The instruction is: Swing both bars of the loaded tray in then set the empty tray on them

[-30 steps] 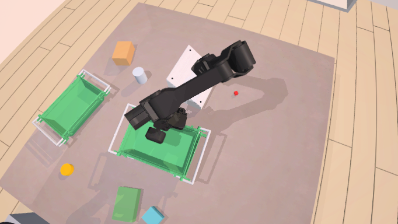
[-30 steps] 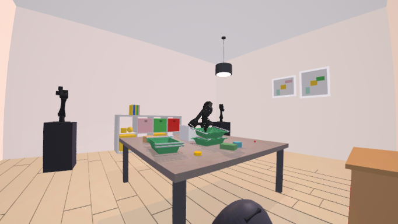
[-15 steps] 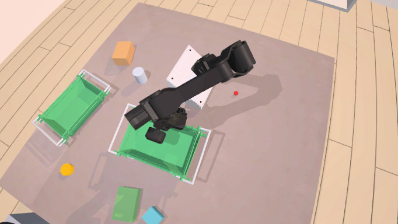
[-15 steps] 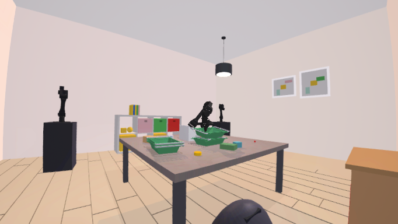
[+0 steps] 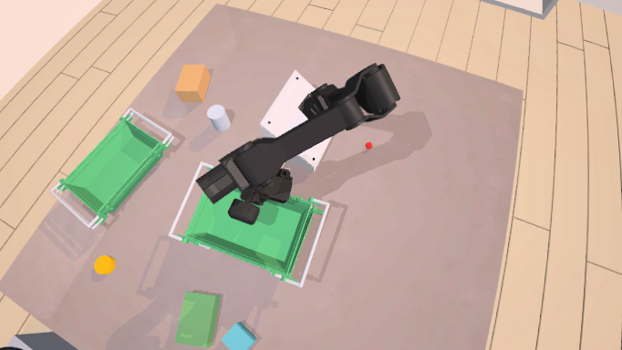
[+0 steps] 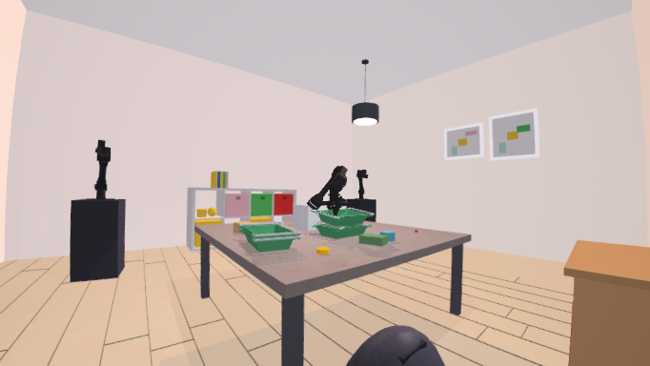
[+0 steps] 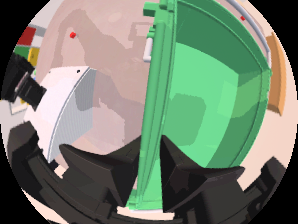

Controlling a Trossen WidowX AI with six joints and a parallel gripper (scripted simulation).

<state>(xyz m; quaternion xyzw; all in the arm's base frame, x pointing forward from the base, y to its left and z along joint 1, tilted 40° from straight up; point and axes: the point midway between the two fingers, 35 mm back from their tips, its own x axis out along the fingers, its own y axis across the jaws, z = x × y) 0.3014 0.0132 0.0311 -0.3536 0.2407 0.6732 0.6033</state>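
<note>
Gripper fingers are narrow and clamped on the long rim wall of the empty tray, one finger each side of the green edge per the wrist view. That tray is off the counter: in the exterior view it hangs above a second green tray, with a gap between the two. From the top view the lifted tray hides what sits under it, so I cannot tell whether the lower tray's bars are swung in. The lifted tray's own white wire bars stick out past both its ends. A third green tray sits well apart on the counter, bars out at its ends too. Loose items around: orange block, grey cylinder, yellow disc, green block, blue block, small red ball. Arm base sits on a white plate.
</note>
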